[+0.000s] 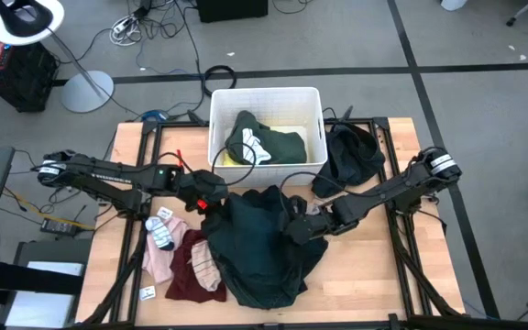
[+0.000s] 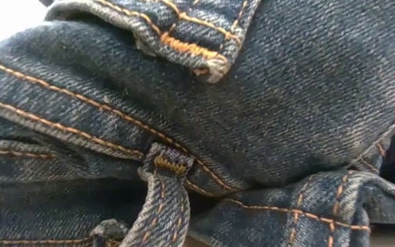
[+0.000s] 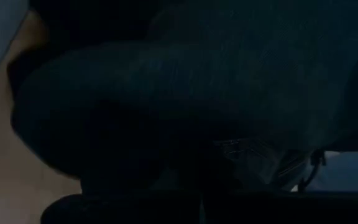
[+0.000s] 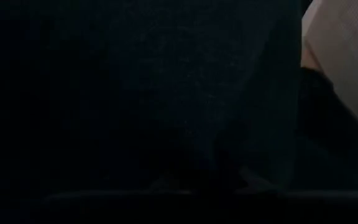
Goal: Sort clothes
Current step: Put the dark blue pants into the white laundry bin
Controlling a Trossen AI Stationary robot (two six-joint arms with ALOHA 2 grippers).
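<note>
Wooden surface [image 1: 374,275] is covered by clothes. Dark teal jeans [image 1: 264,247] are heaped in the middle. Both sets of fingers are pinched shut on the jeans, left fingers [image 1: 211,205] at one edge, right fingers [image 1: 299,226] at the other. Green clothes [image 1: 269,147] are seen in the white bin [image 1: 218,101].

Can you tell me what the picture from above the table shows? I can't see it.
Two robot arms meet at dark jeans in the table's middle, left gripper and right gripper at either side. A white bin behind holds a green garment.
</note>
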